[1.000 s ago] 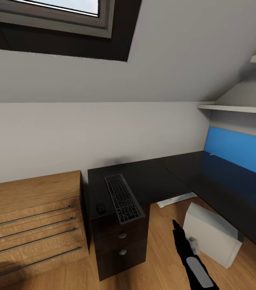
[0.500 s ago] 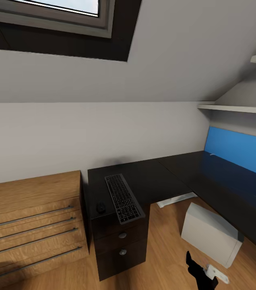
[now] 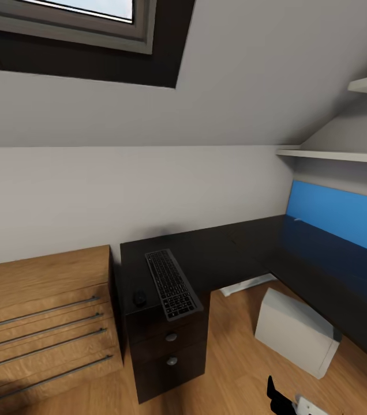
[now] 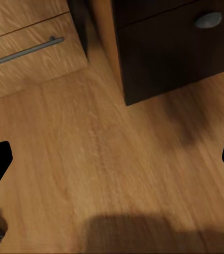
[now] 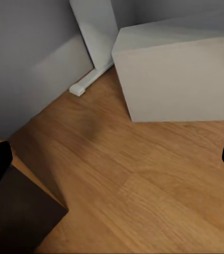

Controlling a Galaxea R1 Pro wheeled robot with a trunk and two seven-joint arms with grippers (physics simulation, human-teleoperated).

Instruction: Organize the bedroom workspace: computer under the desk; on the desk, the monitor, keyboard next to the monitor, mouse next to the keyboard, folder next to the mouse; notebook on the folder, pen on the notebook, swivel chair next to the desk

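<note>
A dark keyboard [image 3: 172, 283] lies on the black L-shaped desk [image 3: 235, 253], near its left end and overhanging the front edge a little. A small black mouse [image 3: 139, 297] sits just left of it. The white computer [image 3: 296, 331] stands on the wooden floor beneath the desk's corner, and appears close up as the white box [image 5: 180, 74] in the right wrist view. My right gripper [image 5: 112, 161] is open over bare floor near the computer, and its arm [image 3: 280, 399] pokes in low in the head view. My left gripper [image 4: 112, 164] is open above the floor in front of the desk's drawer unit [image 4: 170, 47].
A wooden dresser [image 3: 39, 323] with long metal handles stands against the desk's left side. The desk's drawer unit [image 3: 169, 351] has two knobs. A white desk leg [image 5: 93, 37] meets the floor by the wall. Shelves [image 3: 333, 154] and a blue panel [image 3: 339, 216] back the right wing.
My right arm has dropped from beside the computer to the bottom edge of the head view. The camera has turned slightly, shifting the whole scene left.
</note>
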